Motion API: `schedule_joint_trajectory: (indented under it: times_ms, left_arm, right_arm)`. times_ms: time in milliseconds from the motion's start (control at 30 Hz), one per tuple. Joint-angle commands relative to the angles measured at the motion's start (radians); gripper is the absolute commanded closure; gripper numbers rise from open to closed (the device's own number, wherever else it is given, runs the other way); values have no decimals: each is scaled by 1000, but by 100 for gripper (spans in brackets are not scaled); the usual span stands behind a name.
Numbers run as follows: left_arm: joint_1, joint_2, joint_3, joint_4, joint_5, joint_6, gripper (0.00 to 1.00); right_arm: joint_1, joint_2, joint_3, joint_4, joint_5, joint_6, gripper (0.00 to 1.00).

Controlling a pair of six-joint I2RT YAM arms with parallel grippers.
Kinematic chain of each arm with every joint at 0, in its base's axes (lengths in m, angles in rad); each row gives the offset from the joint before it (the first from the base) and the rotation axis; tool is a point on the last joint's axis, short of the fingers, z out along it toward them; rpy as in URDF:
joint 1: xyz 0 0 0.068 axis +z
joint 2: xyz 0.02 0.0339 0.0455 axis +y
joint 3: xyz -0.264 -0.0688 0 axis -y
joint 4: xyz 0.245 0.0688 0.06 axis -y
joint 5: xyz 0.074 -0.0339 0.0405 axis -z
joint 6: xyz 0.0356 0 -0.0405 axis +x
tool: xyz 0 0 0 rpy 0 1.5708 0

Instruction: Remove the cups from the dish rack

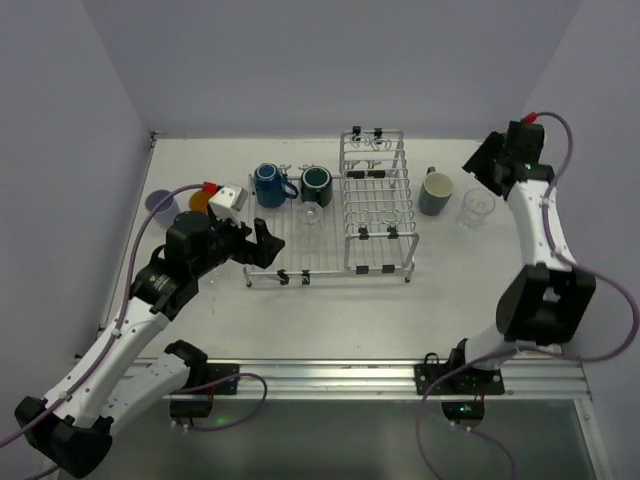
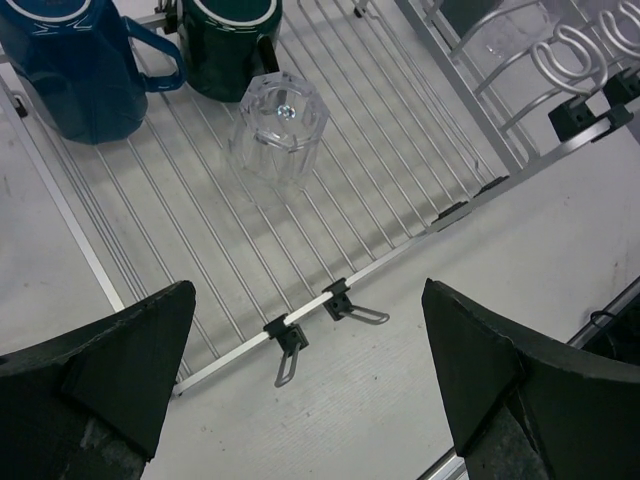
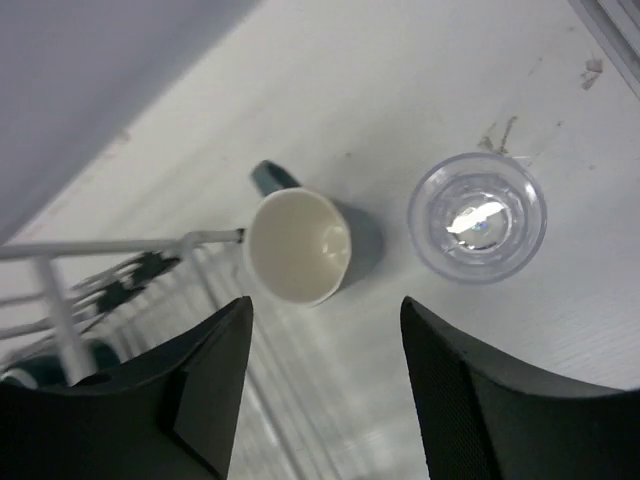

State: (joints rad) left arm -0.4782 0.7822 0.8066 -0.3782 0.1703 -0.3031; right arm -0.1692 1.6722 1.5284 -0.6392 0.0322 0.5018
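The silver wire dish rack (image 1: 375, 215) stands mid-table. On its flat grid stand a blue mug (image 1: 268, 185), a dark green mug (image 1: 317, 184) and an upturned clear glass (image 1: 310, 213). My left gripper (image 1: 262, 245) is open and empty, just outside the rack's near left edge. Its wrist view shows the glass (image 2: 278, 125), the blue mug (image 2: 70, 60), the dark green mug (image 2: 230, 40) and the grid (image 2: 380, 190) ahead. My right gripper (image 1: 478, 165) is open and empty, high above a grey-green mug (image 3: 298, 245) and a clear glass (image 3: 478, 217) on the table.
The grey-green mug (image 1: 436, 193) and clear glass (image 1: 476, 207) stand right of the rack. A lavender tumbler (image 1: 160, 206) and an orange round thing (image 1: 199, 200) sit at the far left. Walls close the back and sides. A metal rail (image 1: 400, 375) runs along the near edge.
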Motion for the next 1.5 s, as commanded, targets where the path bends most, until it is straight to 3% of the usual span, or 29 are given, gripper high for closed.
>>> schedule_joint_trajectory:
  times_ms: [0,67,133,400,800,933,1033,1100,1167,1333,1467]
  left_arm:
    - [1,75,69,68,-20,-56,0]
    - [-8,155,88,99,-32,-71,1]
    - [-20,240,103,125,-58,-77,2]
    - [-114,559,229,202,-184,-65,4]
    - [-122,882,373,266,-275,-39,5]
    - [-120,949,405,297,-264,-25,15]
    - [-122,957,410,305,-276,-22,29]
    - [-122,939,396,311,-272,-22,49]
    - [-123,881,376,311,-258,-25,58]
    - [-126,656,238,325,-241,-60,62]
    - [-126,386,138,351,-178,-116,66]
  right_arm:
    - [2,-331,-254,290,-115,98,36]
    - [13,-475,-396,478,-205,164,33]
    - [33,-647,-539,548,-254,185,30]
    - [134,-992,-766,584,-356,185,30]
    - [162,-1091,-858,584,-537,165,29]
    - [203,-1098,-886,599,-545,167,29]
    - [227,-1098,-890,593,-561,170,29]
    - [256,-1105,-890,586,-563,172,29]
    - [280,-1117,-883,573,-554,176,29]
    - [336,-1137,-879,616,-584,245,29]
    - [413,-1120,-889,702,-580,308,28]
